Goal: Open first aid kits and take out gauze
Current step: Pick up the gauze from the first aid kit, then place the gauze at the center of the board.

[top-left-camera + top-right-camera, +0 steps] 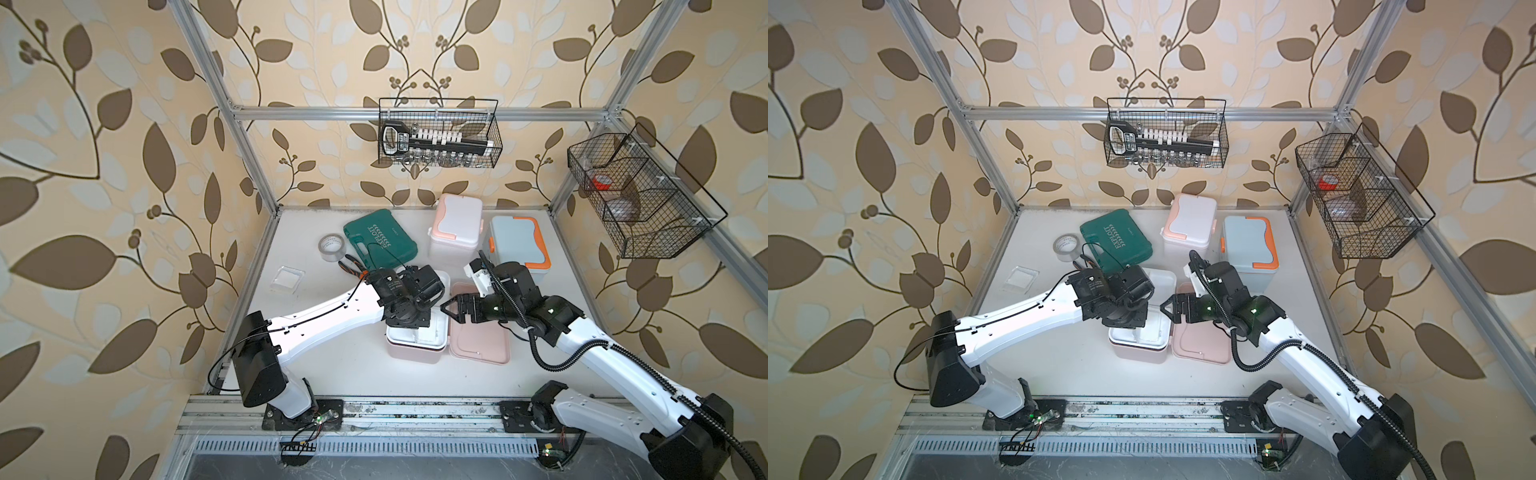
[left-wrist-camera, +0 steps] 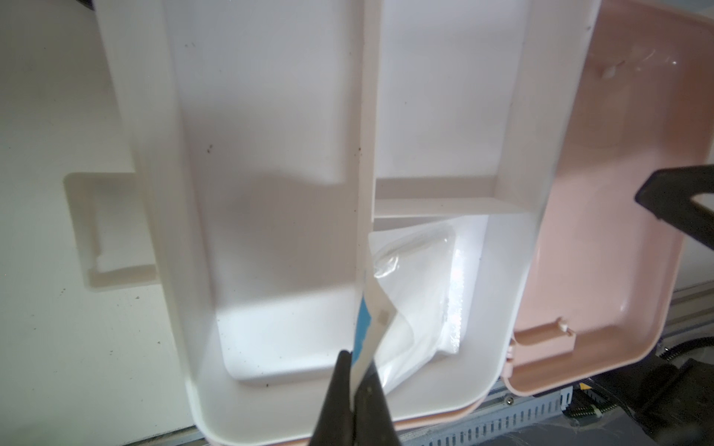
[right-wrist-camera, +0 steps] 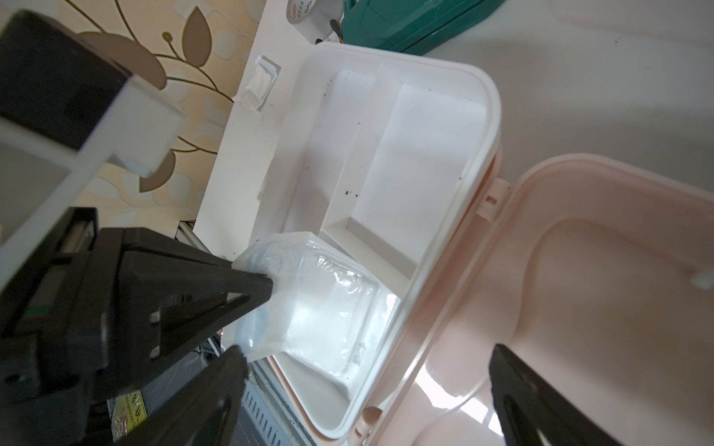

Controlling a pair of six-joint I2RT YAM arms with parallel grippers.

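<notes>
My left gripper (image 2: 355, 367) is squeezed fully closed on the thin edge of a gauze packet (image 2: 409, 301), the two jaws meeting with only the clear film between them. That packet sits in the open pink kit (image 1: 415, 351), in the small compartment of the white tray on the side nearest the kit's lid (image 1: 478, 345). Its pinched edge is raised above the divider and the rest slopes down into the compartment. My right gripper (image 1: 451, 309) hangs over the lid, which lies flat on the table (image 1: 340, 374) beside the kit. Its jaws are spread wide and hold nothing. A second gauze packet (image 1: 286, 280) lies flat on the table, well apart from the pink kit on the side away from the lid. Behind the pink kit, toward the back wall, the white kit (image 1: 455, 226) and the blue kit (image 1: 517, 245) stand with lids down. The green case (image 1: 380, 243) and a tape roll (image 1: 332, 247) lie there too.
</notes>
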